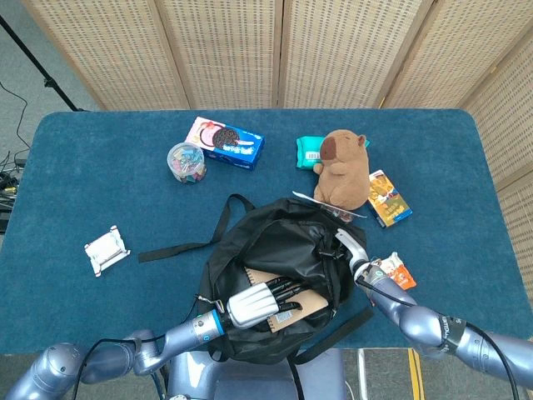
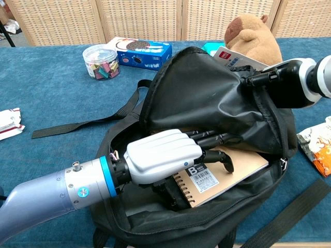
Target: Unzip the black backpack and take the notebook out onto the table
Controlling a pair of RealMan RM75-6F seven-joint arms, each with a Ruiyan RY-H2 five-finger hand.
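The black backpack (image 1: 275, 242) lies open near the table's front edge, its upper flap (image 2: 201, 98) raised. Inside lies a brown spiral notebook (image 2: 235, 168) with a white label; in the head view the notebook (image 1: 310, 305) peeks out under the flap. My left hand (image 2: 165, 155) reaches into the opening, its dark fingers (image 2: 217, 139) stretched over the notebook's cover and running under the flap; its thumb sits low by the spiral edge. In the head view the left hand (image 1: 256, 303) is at the bag's mouth. My right hand (image 2: 284, 82) grips the flap's edge and holds it up, and the right hand (image 1: 350, 248) shows at the bag's right side.
A capybara plush (image 1: 341, 169) and a teal pack (image 1: 310, 152) sit just behind the bag. A cookie box (image 1: 226, 142) and a jar of clips (image 1: 186, 161) stand at the back left. An orange box (image 1: 389, 198) and a snack packet (image 1: 393, 272) lie right, a white packet (image 1: 107, 249) left.
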